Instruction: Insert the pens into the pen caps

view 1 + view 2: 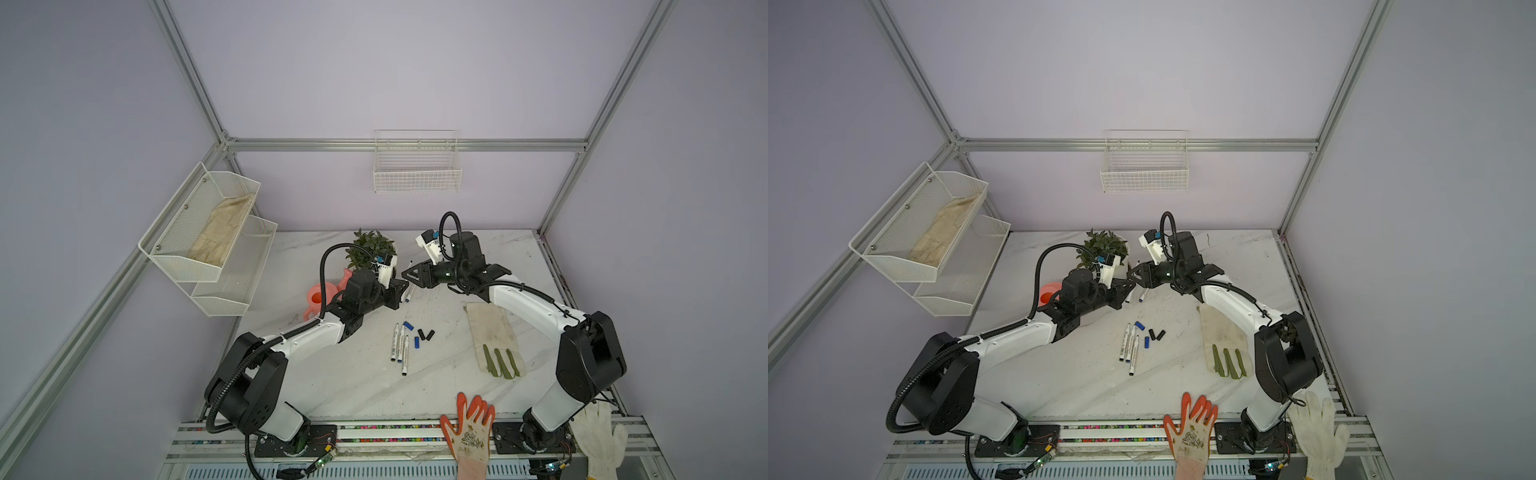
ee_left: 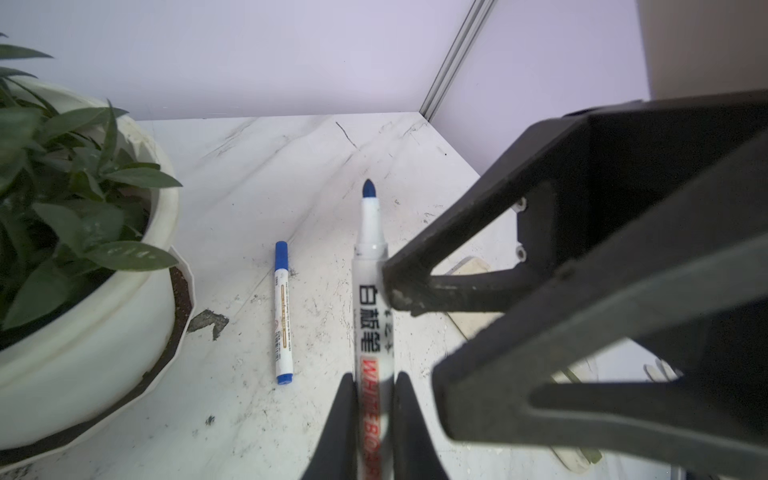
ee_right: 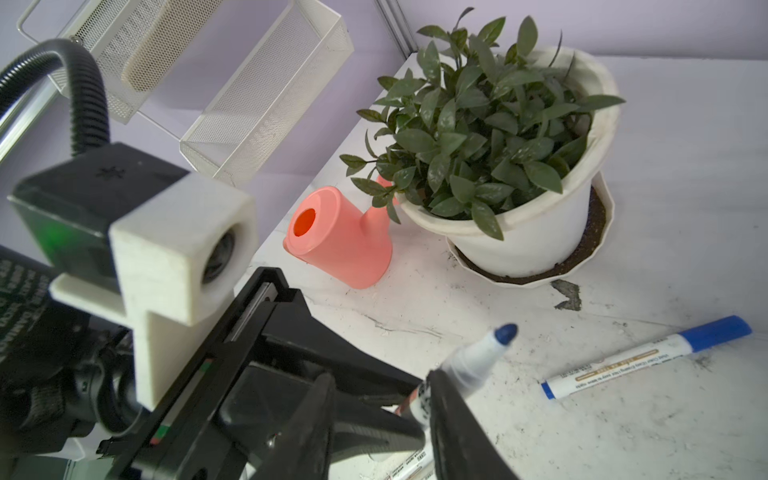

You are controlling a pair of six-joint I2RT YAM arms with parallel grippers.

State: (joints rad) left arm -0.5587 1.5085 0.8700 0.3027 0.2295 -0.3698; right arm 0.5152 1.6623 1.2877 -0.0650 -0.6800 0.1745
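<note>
Your left gripper [image 2: 374,380] pinches an uncapped blue pen [image 2: 369,249] above the far middle of the table [image 1: 353,386], beside the plant pot [image 2: 124,316]. Its barrel reads "白板笔" and "WHITE BO…". Your right gripper [image 2: 411,328] stands spread and empty, one finger touching the barrel. Fetch a blue cap [image 1: 417,342] from mid-table, then line it up squarely with the tip before pushing.

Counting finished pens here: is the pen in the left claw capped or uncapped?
Uncapped. The left claw is shut on the pen, and its blue tip sticks out bare, no cap over it.
</note>
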